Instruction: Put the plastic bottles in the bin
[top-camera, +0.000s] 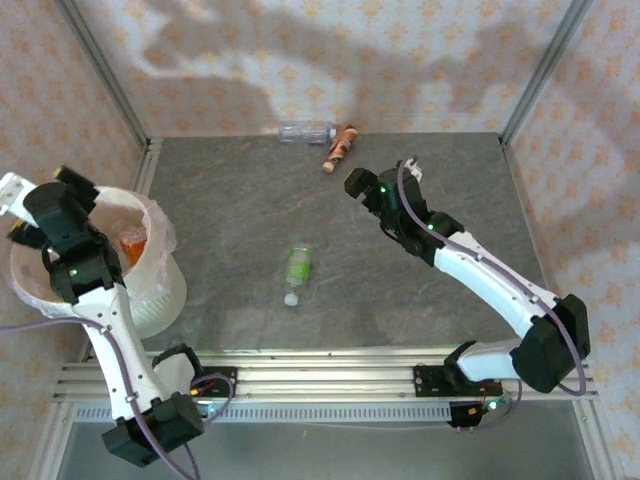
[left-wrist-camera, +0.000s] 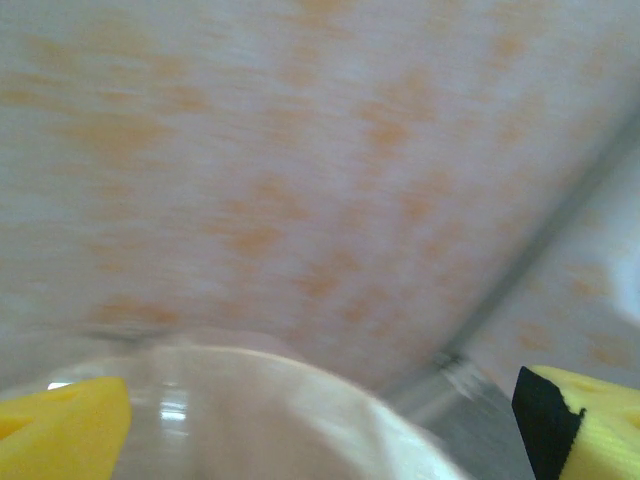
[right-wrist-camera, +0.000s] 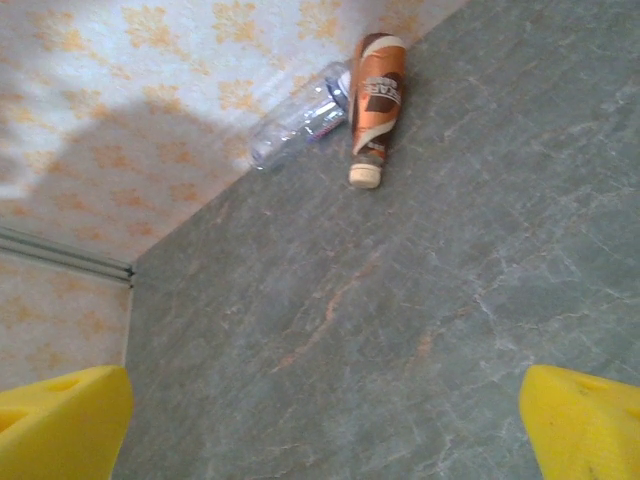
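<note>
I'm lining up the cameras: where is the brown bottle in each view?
Top view: the brown bottle lies at the far edge of the table, near the middle.
Right wrist: it sits top centre, cap pointing down.
Left wrist: this camera faces the wall above the bin.
Shared landmark: the clear bottle beside it.

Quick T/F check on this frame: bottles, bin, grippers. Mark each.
1. Three bottles lie on the table outside the bin. True: green-labelled bottle, clear bottle, brown bottle.
2. The right gripper holds the brown bottle. False: it is open, empty and apart from it.
3. The green-labelled bottle stands upright. False: it lies on its side.
4. The left gripper is open over the bin. True.
</note>
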